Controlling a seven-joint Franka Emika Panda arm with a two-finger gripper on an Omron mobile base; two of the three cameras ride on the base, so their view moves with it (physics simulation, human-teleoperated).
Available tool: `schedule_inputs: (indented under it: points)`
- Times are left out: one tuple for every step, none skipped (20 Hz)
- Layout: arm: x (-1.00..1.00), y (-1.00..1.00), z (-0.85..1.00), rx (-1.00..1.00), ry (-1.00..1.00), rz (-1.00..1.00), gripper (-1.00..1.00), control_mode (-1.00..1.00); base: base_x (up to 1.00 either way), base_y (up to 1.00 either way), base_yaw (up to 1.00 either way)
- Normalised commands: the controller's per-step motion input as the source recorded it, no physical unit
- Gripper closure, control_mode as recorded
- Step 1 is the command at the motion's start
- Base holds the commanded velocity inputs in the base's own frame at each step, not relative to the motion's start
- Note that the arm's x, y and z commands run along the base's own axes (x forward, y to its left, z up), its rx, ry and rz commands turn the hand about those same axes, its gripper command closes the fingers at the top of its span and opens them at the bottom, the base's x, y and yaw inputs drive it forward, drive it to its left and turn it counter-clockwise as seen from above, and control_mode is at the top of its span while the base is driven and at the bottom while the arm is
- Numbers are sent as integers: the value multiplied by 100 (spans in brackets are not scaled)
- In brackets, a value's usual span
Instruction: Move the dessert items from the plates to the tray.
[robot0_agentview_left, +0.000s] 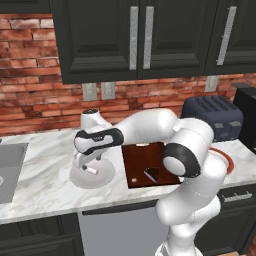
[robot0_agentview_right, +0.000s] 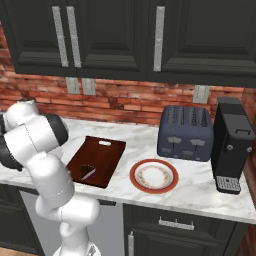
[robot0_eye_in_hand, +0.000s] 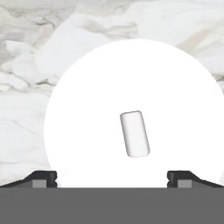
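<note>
The white marshmallow (robot0_eye_in_hand: 135, 133) lies on its side in the middle of the light grey plate (robot0_agentview_left: 102, 177) on the marble counter (robot0_agentview_left: 45, 185). The gripper (robot0_agentview_left: 86, 162) hangs above it, jaws spread wide and empty. The brown chunk (robot0_agentview_left: 151, 174) sits on the tray (robot0_agentview_left: 137, 165).

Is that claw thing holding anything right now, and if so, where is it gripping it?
Nothing is held. The claw is open above the grey plate, and the small white marshmallow lies on that plate, below the fingertips but untouched.
</note>
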Motion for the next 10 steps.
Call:
schedule_inputs:
  points:
    - [13, 0, -24, -3, 0, 0, -100, -100, 0, 0, 0]
    - [11, 0, -22, -2, 0, 0, -100, -100, 0, 0, 0]
    - [15, 0, -23, -1, 0, 0, -100, -100, 0, 0, 0]
    - [16, 0, -25, 0, 0, 0, -100, -100, 0, 0, 0]
    - [11, 0, -25, 0, 0, 0, -100, -100, 0, 0, 0]
    - [9, 0, -26, 0, 0, 0, -100, -100, 0, 0, 0]
    - [9, 0, -32, 0, 0, 0, -100, -100, 0, 0, 0]
    - [6, 0, -32, 0, 0, 0, -100, -100, 0, 0, 0]
    - [12, 0, -26, 0, 0, 0, -100, -100, 0, 0, 0]
    - [19, 0, -29, 0, 0, 0, -100, -100, 0, 0, 0]
